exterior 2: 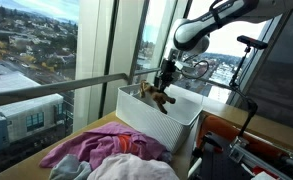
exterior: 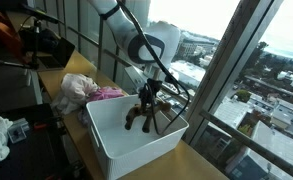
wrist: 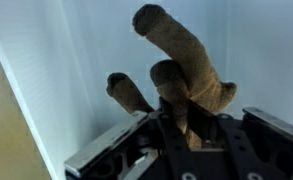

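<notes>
**A:** How do the jaws stand?

**B:** They are clenched on a brown plush toy (wrist: 181, 60). In the wrist view its body is pinched between the two fingers and the gap is narrow, with three stubby limbs sticking out past them.

**A:** And where is the toy?

**B:** It hangs from the arm (exterior: 136, 40) over the open top of a white bin (exterior: 116, 140). In both exterior views its limbs dangle at about rim height (exterior 2: 156, 95). The wrist view shows white bin walls (wrist: 46, 70) around it. It does not touch the bottom.

**A:** What does the bin stand on?

**B:** It stands on a wooden table (exterior: 201, 165) set right against a tall window (exterior 2: 36, 50). Outside, far below, there are rooftops and streets. A grey rail runs across the glass (exterior 2: 56, 88).

**A:** Is anything else on the table?

**B:** A heap of clothes (exterior 2: 111, 152) lies just beside the bin. In an exterior view a pink piece (exterior: 106, 93) lies nearest the bin wall, and a pale one (exterior: 78, 88) lies behind it.

**A:** What are the counts?

**B:** There is one arm, one plush toy and one bin. In the heap I can tell at least two pieces apart by colour. Beyond that it is too bunched up to count.
</notes>
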Action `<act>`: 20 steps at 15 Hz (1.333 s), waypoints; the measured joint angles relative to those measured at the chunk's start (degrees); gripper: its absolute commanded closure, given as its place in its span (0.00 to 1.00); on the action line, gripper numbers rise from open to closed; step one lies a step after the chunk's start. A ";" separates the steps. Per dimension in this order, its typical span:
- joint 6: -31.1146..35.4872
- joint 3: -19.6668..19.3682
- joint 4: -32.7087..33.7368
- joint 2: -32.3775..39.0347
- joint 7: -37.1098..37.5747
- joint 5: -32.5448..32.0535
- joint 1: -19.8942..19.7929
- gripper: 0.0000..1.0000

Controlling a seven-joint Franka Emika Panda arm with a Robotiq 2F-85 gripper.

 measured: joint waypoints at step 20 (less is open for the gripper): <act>-5.33 12.76 -8.14 -8.28 9.02 -10.37 22.78 0.95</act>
